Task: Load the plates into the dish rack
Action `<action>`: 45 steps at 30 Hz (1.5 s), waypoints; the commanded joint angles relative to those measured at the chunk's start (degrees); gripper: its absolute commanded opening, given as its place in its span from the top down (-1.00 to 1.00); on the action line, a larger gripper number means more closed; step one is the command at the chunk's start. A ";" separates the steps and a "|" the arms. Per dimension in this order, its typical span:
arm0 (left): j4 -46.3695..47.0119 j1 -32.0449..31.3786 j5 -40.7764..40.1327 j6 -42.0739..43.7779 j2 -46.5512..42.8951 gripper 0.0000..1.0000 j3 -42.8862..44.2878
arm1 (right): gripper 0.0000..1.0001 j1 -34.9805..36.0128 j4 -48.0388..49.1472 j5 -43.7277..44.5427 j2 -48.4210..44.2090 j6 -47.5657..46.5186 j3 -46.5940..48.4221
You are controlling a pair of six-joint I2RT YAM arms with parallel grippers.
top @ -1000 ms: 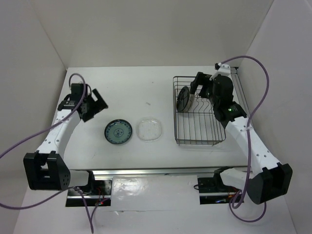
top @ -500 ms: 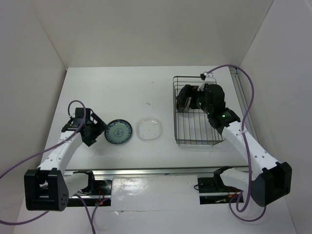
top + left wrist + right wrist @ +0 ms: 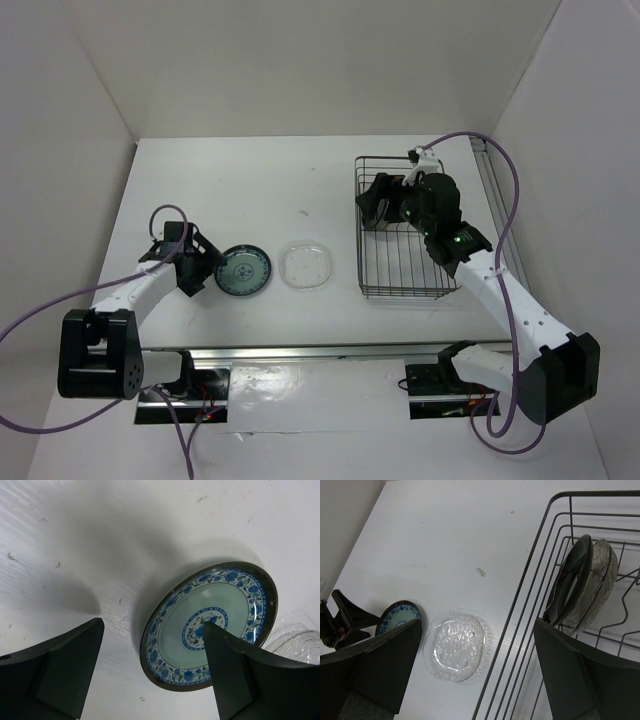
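Note:
The teal-blue patterned plate (image 3: 243, 271) lies flat on the table. My left gripper (image 3: 203, 267) is open and low at its left rim. In the left wrist view the plate (image 3: 210, 625) has its rim between my two fingers, and the gripper (image 3: 152, 625) holds nothing. The clear glass plate (image 3: 305, 266) lies just right of it. The dish rack (image 3: 410, 293) stands at the right. The black plate (image 3: 572, 580) and the beige plate (image 3: 599, 582) stand on edge in it. My right gripper (image 3: 378, 205) is open and empty above the rack's far left corner.
White walls close in the table on the left, back and right. The rack's left wire rim (image 3: 600, 493) runs close beside the glass plate (image 3: 455, 645). A small mark (image 3: 305, 211) is on the table behind the plates.
My left arm has swung down and right to the teal plate's left rim. My right gripper has shifted left over the standing plates in the rack.

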 commanded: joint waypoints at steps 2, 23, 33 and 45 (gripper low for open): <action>5.60 -1.69 1.09 -1.11 2.58 -0.83 -1.86 | -1.00 0.59 3.36 -0.33 -0.46 0.51 0.21; 4.28 -3.81 -3.39 -2.95 3.29 0.15 -2.39 | -1.00 0.59 3.88 0.21 0.06 0.51 0.74; -4.42 -3.81 -13.40 -6.82 -1.96 1.00 -1.86 | -1.00 0.59 4.41 -0.58 -0.46 1.04 0.74; 10.34 -4.33 14.41 14.44 -18.52 1.00 4.45 | -1.00 1.90 17.76 -30.36 2.61 0.25 -1.81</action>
